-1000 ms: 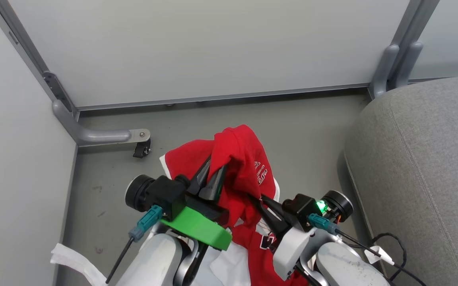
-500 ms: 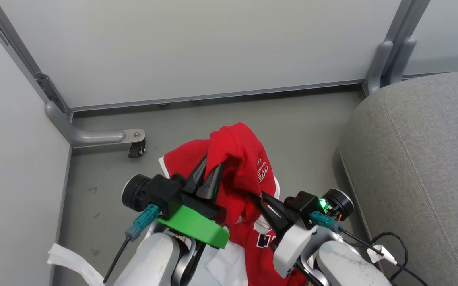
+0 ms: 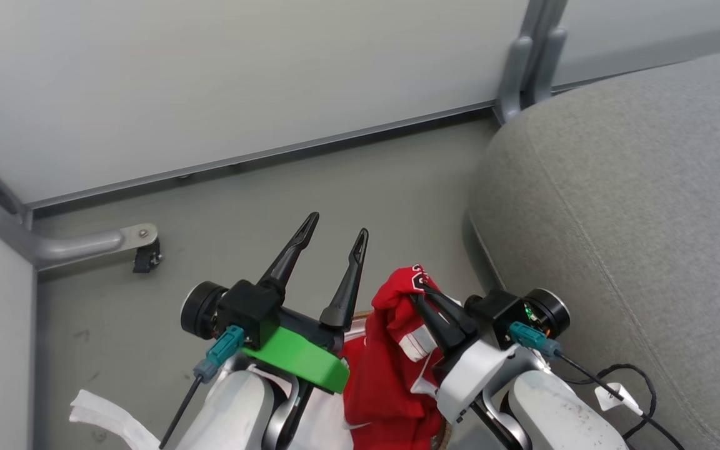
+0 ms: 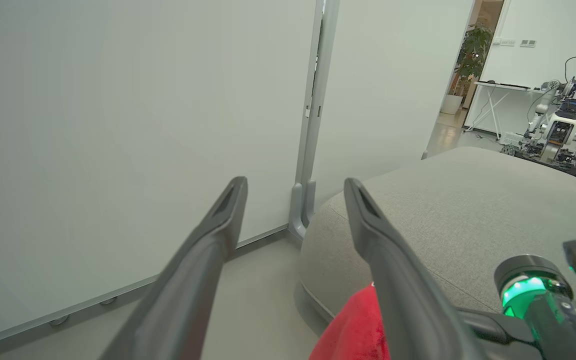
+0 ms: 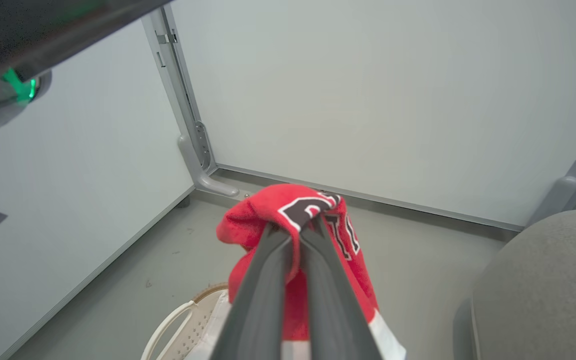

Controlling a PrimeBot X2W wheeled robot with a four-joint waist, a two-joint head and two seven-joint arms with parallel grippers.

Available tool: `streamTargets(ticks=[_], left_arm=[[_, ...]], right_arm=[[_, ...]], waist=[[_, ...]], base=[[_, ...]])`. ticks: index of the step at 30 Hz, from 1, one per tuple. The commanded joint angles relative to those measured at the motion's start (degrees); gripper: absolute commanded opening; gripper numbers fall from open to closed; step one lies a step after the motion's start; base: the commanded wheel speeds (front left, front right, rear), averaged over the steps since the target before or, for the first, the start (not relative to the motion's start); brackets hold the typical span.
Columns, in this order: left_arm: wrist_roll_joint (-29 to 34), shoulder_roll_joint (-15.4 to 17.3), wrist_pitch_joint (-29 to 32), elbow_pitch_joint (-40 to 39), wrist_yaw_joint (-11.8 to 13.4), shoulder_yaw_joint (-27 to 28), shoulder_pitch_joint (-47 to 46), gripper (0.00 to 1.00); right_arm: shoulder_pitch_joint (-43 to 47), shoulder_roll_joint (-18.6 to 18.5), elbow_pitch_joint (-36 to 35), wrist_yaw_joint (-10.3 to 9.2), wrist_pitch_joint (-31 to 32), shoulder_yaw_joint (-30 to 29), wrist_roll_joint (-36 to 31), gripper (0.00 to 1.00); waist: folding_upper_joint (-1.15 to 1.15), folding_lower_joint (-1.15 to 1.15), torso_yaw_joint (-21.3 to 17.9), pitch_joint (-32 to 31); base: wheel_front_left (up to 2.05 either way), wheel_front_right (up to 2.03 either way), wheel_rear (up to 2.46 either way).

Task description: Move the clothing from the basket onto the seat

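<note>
A red jersey (image 3: 391,369) with white trim hangs from my right gripper (image 3: 421,292), which is shut on a bunched fold of it. In the right wrist view the closed gripper (image 5: 295,229) pinches the jersey (image 5: 263,212) by its black number. My left gripper (image 3: 334,232) stands open beside it, nothing between its fingers; its wrist view shows the spread gripper (image 4: 295,186) with a corner of the jersey (image 4: 355,327) below. The grey seat (image 3: 635,187) lies to the right. Beneath the jersey, part of the white basket (image 5: 180,327) with its brown rim shows.
Pale partition walls stand ahead and to the left, with a metal foot and caster (image 3: 138,247) on the grey floor and a post (image 3: 522,69) by the seat. A black cable (image 3: 622,387) and a white cloth strip (image 3: 104,412) lie near my base.
My left gripper has opened and let go of the jersey, which now hangs lower from the right gripper alone. The head camera has turned right, toward the seat.
</note>
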Motion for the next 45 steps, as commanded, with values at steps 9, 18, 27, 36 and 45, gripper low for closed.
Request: streamTargets(ticks=[9, 18, 27, 36, 45], left_arm=[[1.7, 1.41, -0.03, 1.08, -0.16, 0.47, -0.51, 1.0], [1.51, 2.69, -0.03, 1.99, -0.17, -2.07, -2.06, 1.0], [1.12, 5.37, -0.03, 2.07, -0.17, -3.46, -3.26, 1.0], [1.78, 8.76, -0.03, 0.31, -0.17, -3.99, -5.16, 1.0], [1.89, 11.51, -0.04, -1.09, -0.17, -4.66, -8.32, 1.0]], right_arm=[[2.11, -0.05, -2.1, -0.06, -0.27, -1.93, 1.44, 0.0], [0.8, -0.07, -4.32, -0.06, -0.27, -6.97, 0.18, 0.0], [-9.47, -0.13, -6.7, -0.06, -0.27, -12.98, -5.49, 0.0], [-26.5, -7.16, -8.2, -0.07, -0.26, -19.87, -11.39, 0.0], [-37.89, -12.96, -6.83, -0.07, -0.26, -30.17, -16.44, 0.0]], waist=[[0.0, 0.0, -19.5, 3.51], [0.0, 0.0, -25.41, 5.76], [0.0, 0.0, -25.99, 10.04], [0.0, 0.0, -23.12, 18.01], [0.0, 0.0, -19.41, 25.18]], base=[[0.0, 0.0, 0.0], [0.0, 0.0, 0.0], [0.0, 0.0, 0.0], [0.0, 0.0, 0.0], [0.0, 0.0, 0.0]])
